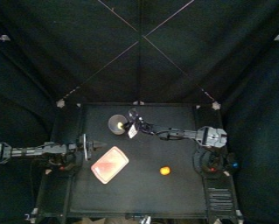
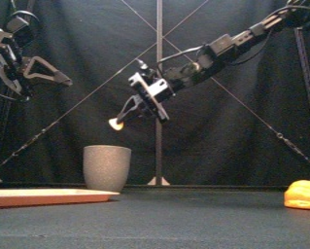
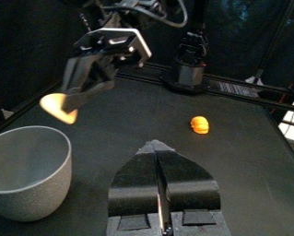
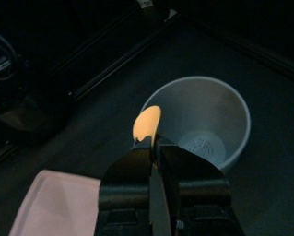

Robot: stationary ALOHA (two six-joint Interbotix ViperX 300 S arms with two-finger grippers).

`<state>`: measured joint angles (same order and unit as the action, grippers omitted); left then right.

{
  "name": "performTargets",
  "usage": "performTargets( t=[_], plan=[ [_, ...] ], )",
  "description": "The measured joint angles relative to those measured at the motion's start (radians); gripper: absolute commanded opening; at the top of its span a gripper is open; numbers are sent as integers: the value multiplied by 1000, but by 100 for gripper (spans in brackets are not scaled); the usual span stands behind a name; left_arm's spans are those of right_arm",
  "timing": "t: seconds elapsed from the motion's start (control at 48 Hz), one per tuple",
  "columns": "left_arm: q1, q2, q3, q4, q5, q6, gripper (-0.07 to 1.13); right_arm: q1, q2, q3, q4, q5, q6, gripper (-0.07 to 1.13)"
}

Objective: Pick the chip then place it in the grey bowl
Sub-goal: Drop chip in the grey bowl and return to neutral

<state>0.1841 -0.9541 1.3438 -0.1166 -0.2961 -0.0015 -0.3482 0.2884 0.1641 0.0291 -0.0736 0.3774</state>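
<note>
Closest to my lens, the right jaws clench the orange chip [image 4: 148, 124] upright above the grey cup [image 4: 217, 101]. I read it as nearer the rim than centre, though depth is poor. Well aside, the left jaws sit closed.

A pink tray [image 1: 108, 164] and an orange toy [image 1: 165, 171], perhaps bread, lie apart.

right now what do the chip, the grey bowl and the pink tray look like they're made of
The chip looks like hard plastic: a thin, yellow-orange, curved piece, unbent in the right gripper. The grey bowl is matte with a rounded rim; it could be ceramic or moulded plastic, and I cannot tell which. The pink tray is flat, smooth and even in colour, so probably plastic.
</note>
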Motion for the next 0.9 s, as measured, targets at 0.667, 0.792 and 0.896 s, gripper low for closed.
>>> performTargets(
  t=[0.667, 0.792, 0.896],
  plan=[
    [3, -2, 0, -26, 0, 2, 4, -17, 60, -25, -103, -80, -11, 86],
    [3, -2, 0, -26, 0, 3, 4, 11, -60, 107, -155, -150, -14, 86],
    [3, 0, 0, -26, 0, 3, 4, 41, -176, 244, -186, -215, -11, 84]
  ],
)
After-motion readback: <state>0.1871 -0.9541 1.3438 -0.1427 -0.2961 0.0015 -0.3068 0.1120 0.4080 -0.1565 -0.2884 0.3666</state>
